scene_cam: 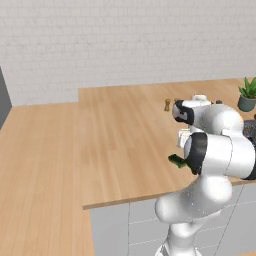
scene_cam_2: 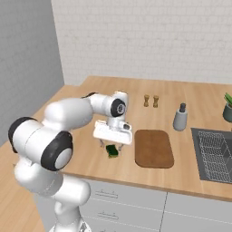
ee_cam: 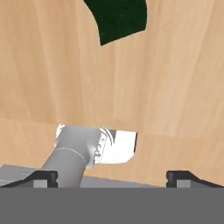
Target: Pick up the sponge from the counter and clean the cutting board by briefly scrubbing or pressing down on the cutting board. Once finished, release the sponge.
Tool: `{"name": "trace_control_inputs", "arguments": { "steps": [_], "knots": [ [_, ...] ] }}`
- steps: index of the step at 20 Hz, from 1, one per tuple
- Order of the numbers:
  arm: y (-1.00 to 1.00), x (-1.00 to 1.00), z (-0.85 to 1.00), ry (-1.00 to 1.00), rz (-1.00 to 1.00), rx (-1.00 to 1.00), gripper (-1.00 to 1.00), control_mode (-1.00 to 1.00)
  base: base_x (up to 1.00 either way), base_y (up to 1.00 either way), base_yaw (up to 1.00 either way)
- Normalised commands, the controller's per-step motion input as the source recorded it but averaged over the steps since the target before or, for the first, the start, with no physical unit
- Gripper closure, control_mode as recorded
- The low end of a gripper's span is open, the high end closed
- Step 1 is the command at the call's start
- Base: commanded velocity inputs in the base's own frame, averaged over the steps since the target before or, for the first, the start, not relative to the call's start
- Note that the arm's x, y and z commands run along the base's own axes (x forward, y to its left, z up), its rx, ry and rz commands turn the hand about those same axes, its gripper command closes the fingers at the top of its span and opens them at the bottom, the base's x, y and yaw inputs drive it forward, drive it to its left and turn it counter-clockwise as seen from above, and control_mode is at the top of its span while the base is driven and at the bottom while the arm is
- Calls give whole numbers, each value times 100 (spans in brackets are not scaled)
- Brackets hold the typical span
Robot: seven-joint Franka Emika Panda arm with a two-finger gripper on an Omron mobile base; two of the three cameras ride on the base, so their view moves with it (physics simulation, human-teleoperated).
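The counter (scene_cam_2: 190, 179) carries the board (scene_cam_2: 154, 148), whose long axis runs from the front edge toward the wall. Left of the board, apart from it, the sponge (scene_cam_2: 112, 151) lies loose on the wood, its heading unclear. Above it the gripper (scene_cam_2: 111, 144) hangs, fingers spread and empty. Judging by this, the release looks done; whether scrubbing happened cannot be told.

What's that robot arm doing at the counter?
The robot's hand is open and hangs just above a little green sponge lying on the counter. It isn't holding the sponge. The brown cutting board lies beside it, nearer the sink, with nothing on it. The sponge is on the bare counter, not on the board.
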Motion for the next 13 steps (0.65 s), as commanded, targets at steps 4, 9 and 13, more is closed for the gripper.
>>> {"name": "trace_control_inputs", "arguments": {
  "steps": [4,9,13],
  "knots": [
    [7,-61,100,-48,0,13,-100,-100,0,0,0],
    [27,-33,100,-58,1,3,-100,-100,0,0,0],
    [29,-2,100,-53,10,1,-100,-100,0,0,0]
  ]
}}
